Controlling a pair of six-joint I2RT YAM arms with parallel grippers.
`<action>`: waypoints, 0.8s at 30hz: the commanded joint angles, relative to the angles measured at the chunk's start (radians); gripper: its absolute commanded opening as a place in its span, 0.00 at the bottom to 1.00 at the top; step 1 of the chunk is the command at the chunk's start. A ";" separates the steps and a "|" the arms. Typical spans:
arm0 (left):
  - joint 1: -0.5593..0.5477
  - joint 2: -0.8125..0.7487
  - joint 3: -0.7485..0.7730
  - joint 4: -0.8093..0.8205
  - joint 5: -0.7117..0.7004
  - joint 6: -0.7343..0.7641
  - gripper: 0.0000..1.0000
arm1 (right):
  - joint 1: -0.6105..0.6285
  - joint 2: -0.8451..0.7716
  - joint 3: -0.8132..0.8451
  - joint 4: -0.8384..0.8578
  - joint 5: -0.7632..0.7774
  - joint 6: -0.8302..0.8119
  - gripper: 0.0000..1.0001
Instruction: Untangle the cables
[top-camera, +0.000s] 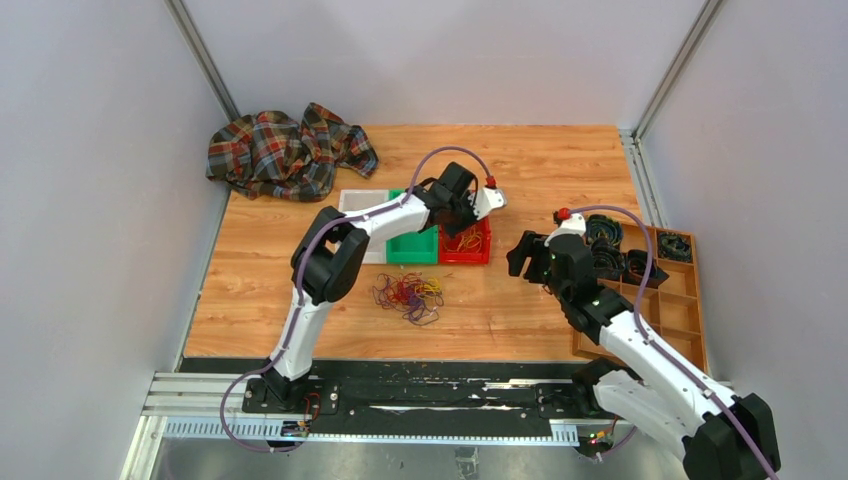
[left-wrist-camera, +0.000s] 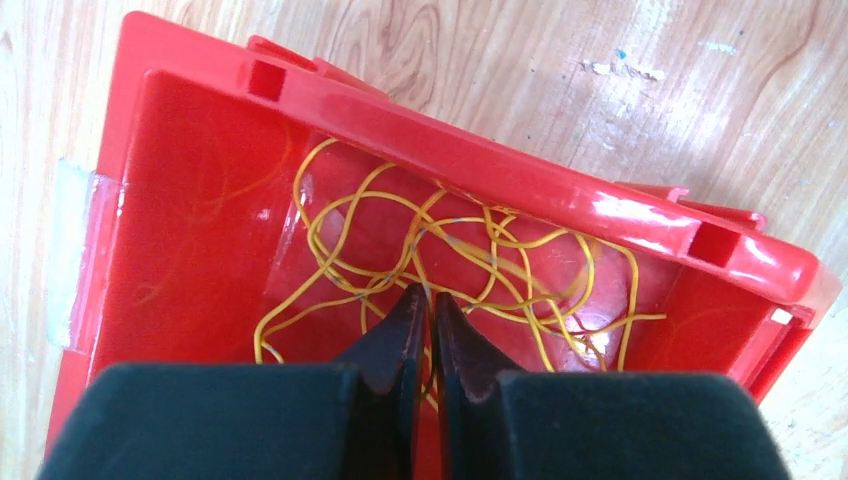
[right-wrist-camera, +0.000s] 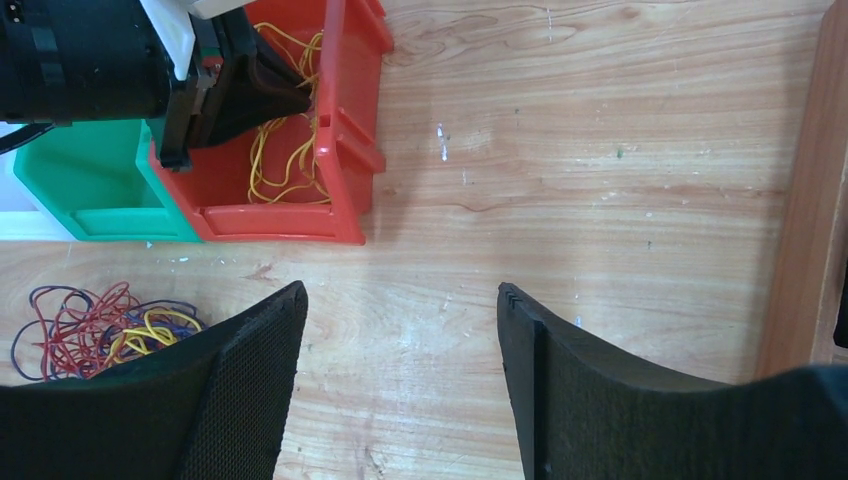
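Note:
A tangle of thin red, yellow and purple cables (top-camera: 408, 296) lies on the wooden table in front of the bins; it also shows at the lower left of the right wrist view (right-wrist-camera: 95, 330). Several yellow cables (left-wrist-camera: 450, 250) lie looped in the red bin (left-wrist-camera: 500, 165). My left gripper (left-wrist-camera: 425, 295) is inside that bin, its jaws closed on a yellow strand that runs between the tips. In the top view it hangs over the red bin (top-camera: 466, 258). My right gripper (right-wrist-camera: 400, 290) is open and empty above bare table, to the right of the bins.
A green bin (top-camera: 412, 248) and a white bin (top-camera: 360, 200) stand left of the red one. A plaid cloth (top-camera: 285, 150) lies at the back left. A wooden compartment tray (top-camera: 680, 300) with black coiled rings (top-camera: 610, 240) sits at the right edge.

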 joint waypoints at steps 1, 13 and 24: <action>0.004 -0.019 0.041 0.000 -0.011 -0.042 0.20 | -0.018 -0.032 0.025 0.014 0.001 0.018 0.69; 0.004 -0.115 0.243 -0.216 0.070 -0.094 0.81 | -0.018 -0.104 0.013 -0.027 0.007 0.026 0.69; 0.022 -0.242 0.223 -0.340 -0.026 -0.011 0.98 | -0.018 -0.129 0.018 -0.073 -0.006 0.039 0.68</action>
